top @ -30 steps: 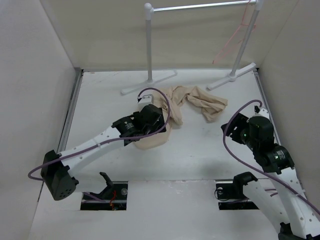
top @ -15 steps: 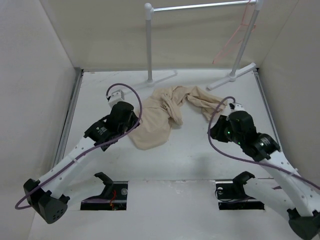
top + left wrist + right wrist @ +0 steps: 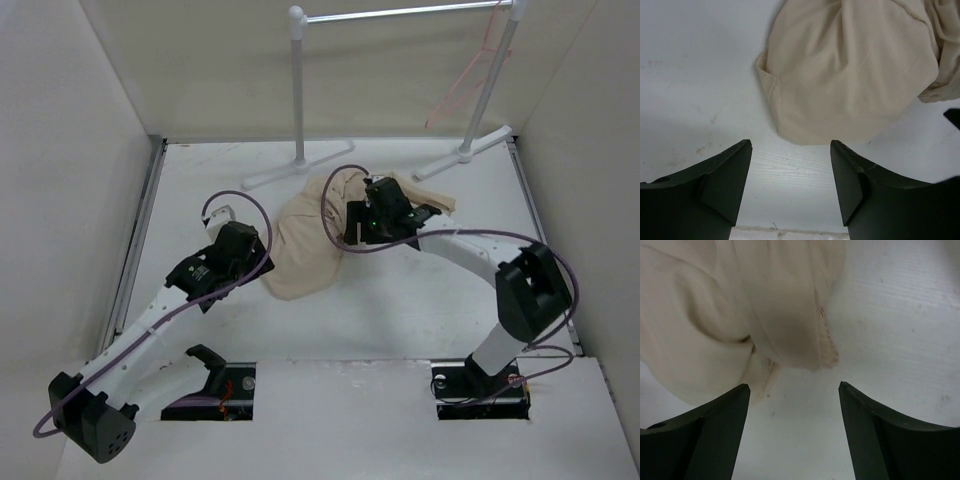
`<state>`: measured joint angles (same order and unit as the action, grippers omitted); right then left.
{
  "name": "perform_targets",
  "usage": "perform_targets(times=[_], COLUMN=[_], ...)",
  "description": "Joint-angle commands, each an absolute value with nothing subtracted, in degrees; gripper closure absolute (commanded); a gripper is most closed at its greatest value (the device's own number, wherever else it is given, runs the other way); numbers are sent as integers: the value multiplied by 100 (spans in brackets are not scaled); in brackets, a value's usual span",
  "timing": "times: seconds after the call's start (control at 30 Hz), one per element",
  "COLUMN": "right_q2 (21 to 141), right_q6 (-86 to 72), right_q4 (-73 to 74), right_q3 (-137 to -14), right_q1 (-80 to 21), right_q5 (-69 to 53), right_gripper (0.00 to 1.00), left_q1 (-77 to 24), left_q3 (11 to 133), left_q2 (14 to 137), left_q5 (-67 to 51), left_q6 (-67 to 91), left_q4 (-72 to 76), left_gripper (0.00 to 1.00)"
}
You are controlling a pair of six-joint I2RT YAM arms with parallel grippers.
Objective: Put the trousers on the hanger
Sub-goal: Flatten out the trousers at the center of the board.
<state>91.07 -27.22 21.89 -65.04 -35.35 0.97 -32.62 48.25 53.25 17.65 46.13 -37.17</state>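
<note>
The trousers [image 3: 305,245] lie in a crumpled beige heap on the white table [image 3: 400,310], toward its far middle, just in front of the feet of the white rack [image 3: 298,90]. 1 broad, rounded part spreads toward the near left. A narrower twisted part runs back to the right, partly hidden under the right arm.

The hanger [image 3: 460,88], thin pink wire, hangs from the right end of the rack's metal rail. It is well apart from the trousers and nothing touches it.

The left gripper [image 3: 790,145] hovers at the near-left edge of the heap. Its 2 jaws are spread apart with only bare table between them. In the left wrist view the cloth's rounded edge lies just beyond the fingertips, not touching.

The right gripper [image 3: 792,386] reaches in from the right over the middle of the heap. Its jaws are also spread wide and hold nothing. In the right wrist view, folds of cloth hang just ahead of the fingertips, with bare table between the jaws and off to the right.
</note>
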Motion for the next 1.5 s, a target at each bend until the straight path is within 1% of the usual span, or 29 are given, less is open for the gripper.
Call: perform_targets(times=[0.0,0.03,0.07,0.1,0.13,0.17,0.23,0.3,0.4,0.43,0.57,0.63,0.67,0.7,0.73,0.83,0.97,1.1,1.17,1.23,1.37,1.47], right_q2=[9701,9947,10123,10186,10117,9960,9547,9108,8719,8675,8736,8588,8465,8246,7966,7017,5760,5046,4817,4642,4360,4281], right_q6=[-2382,-2364,-2347,-2390,-2443,-2504,-2479,-2435,-2443,-2461,-2557,-2636,-2680,-2742,-2786,-3294,-4068,-4543,-4579,-4614,-4413,-4377], right_q4=[1415,1406,1424,1441,1441,1450,1721,2308,3109,3416,3911,3868,3824,3745,3666,3446,3068,2936,2857,2839,2970,3041], right_q3=[-7188,-7372,-7539,-7680,-7786,-7918,-8365,-9154,-10691,-11558,-13960,-14378,-14301,-13969,-13479,-11433,-8488,-6420,-5812,-5521,-5440,-5475], right_q1=[-3476,-3476,-3476,-3493,-3502,-3520,-3773,-4019,-4389,-4555,-4978,-5014,-4979,-4857,-4525,-3559,-2222,-1053,-613,-366,-119,-48], right_q5=[-17,-18,26,79,131,141,149,150,106,97,176,246,307,403,474,580,563,414,212,80,79,-52], right_gripper=[24,30,47,67,84,93,97,97,97,96,95,94,94,94,94,94,95,96,96,97,96,95], left_q1=[-3151,-3125,-3081,-3037,-2993,-2940,-2809,-2554,-2028,-1808,-886,-498,-366,-295,-303,-671,-1750,-2867,-3237,-3466,-3494,-3493], left_q3=[4659,4623,4597,4579,4562,4535,4474,4386,4298,4272,4341,4482,4569,4675,4780,4965,4957,4668,4553,4456,4351,4359], left_q2=[5063,5010,4966,4931,4887,4861,4817,4781,4624,4536,4377,4412,4456,4508,4570,4772,5123,5668,5896,6090,6485,7108], left_q5=[1679,1653,1652,1652,1652,1652,1670,1652,1652,1635,1346,1056,924,827,783,712,659,712,738,834,818,677], left_q6=[4755,4764,4764,4764,4764,4764,4764,4772,4869,4895,4966,4975,4966,4957,4940,4843,4799,4851,4913,4948,4957,4896], left_q4=[-3841,-3841,-3841,-3850,-3867,-3876,-3885,-3885,-3946,-3946,-3876,-3780,-3744,-3727,-3718,-3665,-3569,-3446,-3323,-3112,-2533,-2164], left_gripper=[38,38,38,38,38,38,37,37,36,36,35,35,35,35,34,33,29,25,24,24,21,21])
